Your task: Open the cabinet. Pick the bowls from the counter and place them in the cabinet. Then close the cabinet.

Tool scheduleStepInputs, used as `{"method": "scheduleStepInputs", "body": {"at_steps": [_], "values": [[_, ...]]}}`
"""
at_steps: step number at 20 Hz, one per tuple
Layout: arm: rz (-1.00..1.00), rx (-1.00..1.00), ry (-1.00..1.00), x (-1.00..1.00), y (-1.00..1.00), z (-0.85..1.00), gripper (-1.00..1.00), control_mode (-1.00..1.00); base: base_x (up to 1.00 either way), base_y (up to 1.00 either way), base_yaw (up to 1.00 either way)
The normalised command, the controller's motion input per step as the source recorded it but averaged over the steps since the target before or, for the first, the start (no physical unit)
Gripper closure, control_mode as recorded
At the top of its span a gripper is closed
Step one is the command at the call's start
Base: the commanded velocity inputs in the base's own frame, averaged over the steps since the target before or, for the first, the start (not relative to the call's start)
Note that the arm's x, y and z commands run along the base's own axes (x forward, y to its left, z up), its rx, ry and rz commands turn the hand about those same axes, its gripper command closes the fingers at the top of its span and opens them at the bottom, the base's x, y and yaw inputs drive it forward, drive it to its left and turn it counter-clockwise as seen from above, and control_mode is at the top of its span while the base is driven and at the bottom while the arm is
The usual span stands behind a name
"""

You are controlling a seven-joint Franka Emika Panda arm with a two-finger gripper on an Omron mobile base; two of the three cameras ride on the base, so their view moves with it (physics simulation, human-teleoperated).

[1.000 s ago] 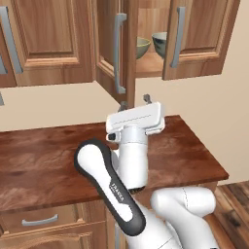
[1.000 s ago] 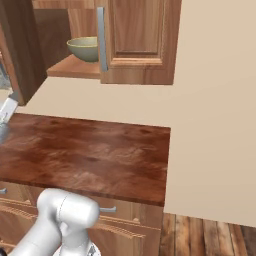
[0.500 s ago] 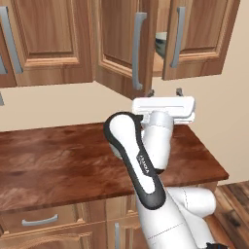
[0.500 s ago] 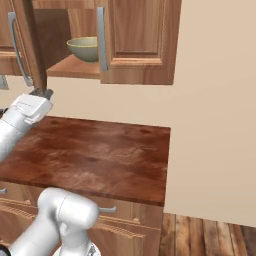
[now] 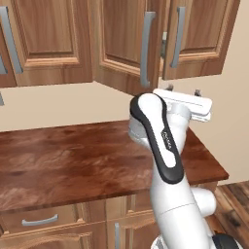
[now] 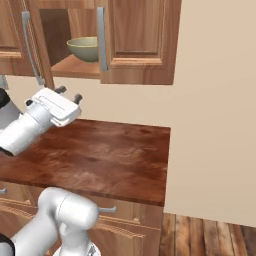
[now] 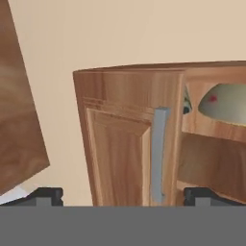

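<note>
The gripper [image 6: 68, 94] has its jaws spread wide and holds nothing; it hangs in the air over the counter [image 6: 105, 157], just below the cabinet [image 6: 135, 40], with its fingertips [image 5: 169, 88] pointing upward. In the hand view the grey handle [image 7: 159, 153] of the nearer door stands between the two fingertips, but apart from them.

From the left base view, the left door [image 5: 127, 44] is partly swung out and the right door [image 5: 199, 36] looks shut. One bowl [image 6: 84, 48] sits on the shelf inside, seen through the gap in the right base view; a pale round shape [image 7: 223, 103] in the hand view is probably a bowl too. The counter looks bare of bowls, so I judge the closing step is in hand.

To do it well, the gripper should meet the face of the door near its handle, push steadily along the arc of the door, and keep the fingers away from the gap at the centre
</note>
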Motion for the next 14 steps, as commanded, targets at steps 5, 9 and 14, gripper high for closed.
{"method": "scheduleStepInputs", "body": {"at_steps": [5, 9, 14], "values": [[-0.22, 0.23, 0.07, 0.33, 0.30, 0.01, -1.00, -1.00, 0.00, 0.00, 0.00], [-0.16, 0.17, 0.18, 0.95, 0.06, 0.29, -1.00, -1.00, 0.00, 0.00, 0.00], [-0.18, 0.04, 0.25, 1.00, 0.16, 0.76, -1.00, -1.00, 0.00, 0.00, 0.00]]}}
